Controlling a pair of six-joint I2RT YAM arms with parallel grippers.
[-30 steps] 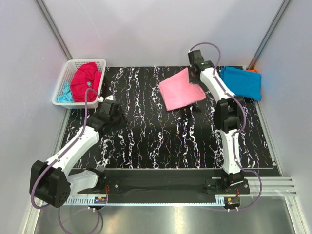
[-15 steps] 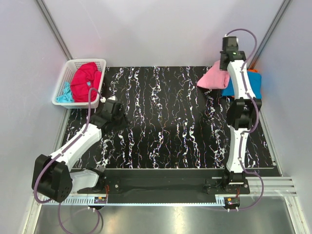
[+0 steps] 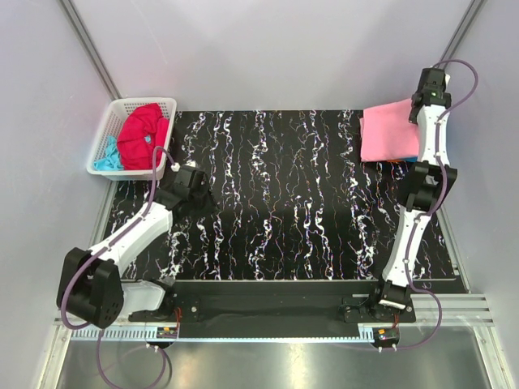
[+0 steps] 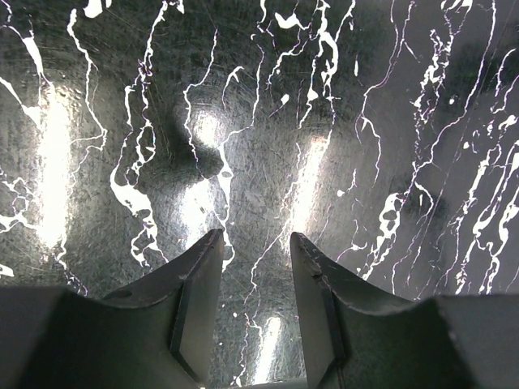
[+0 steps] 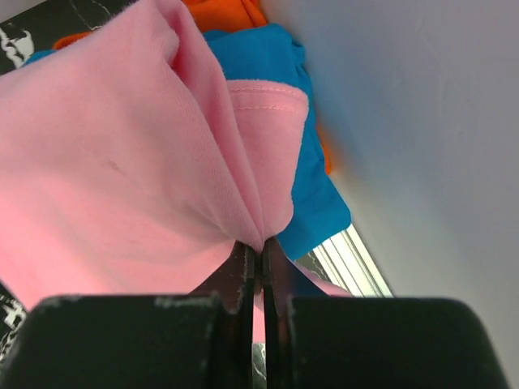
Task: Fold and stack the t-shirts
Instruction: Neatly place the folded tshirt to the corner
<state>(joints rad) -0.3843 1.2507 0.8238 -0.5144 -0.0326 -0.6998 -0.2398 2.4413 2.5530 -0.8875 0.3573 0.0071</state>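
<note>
The right gripper (image 5: 259, 258) has its 2 fingers pressed together on a bunched fold of the light pink t-shirt (image 5: 113, 162), which fans out from the pinch. Behind it, the right arm (image 3: 422, 182) stretches almost straight from its base to the far right corner of the table (image 3: 284, 219). The wrist view shows the pink cloth lying over the bright blue t-shirt (image 5: 316, 190), with the orange t-shirt (image 5: 220, 13) showing past it by the wall. From above, pink covers nearly all of both.

The left gripper (image 4: 255, 243) stands partly open with nothing between its fingers, low over bare table. The left arm (image 3: 130, 235) folds back at its base and reaches diagonally toward the white basket (image 3: 122, 105). The basket holds the crimson red t-shirt (image 3: 143, 134) and the pale aqua t-shirt (image 3: 105, 160).
</note>
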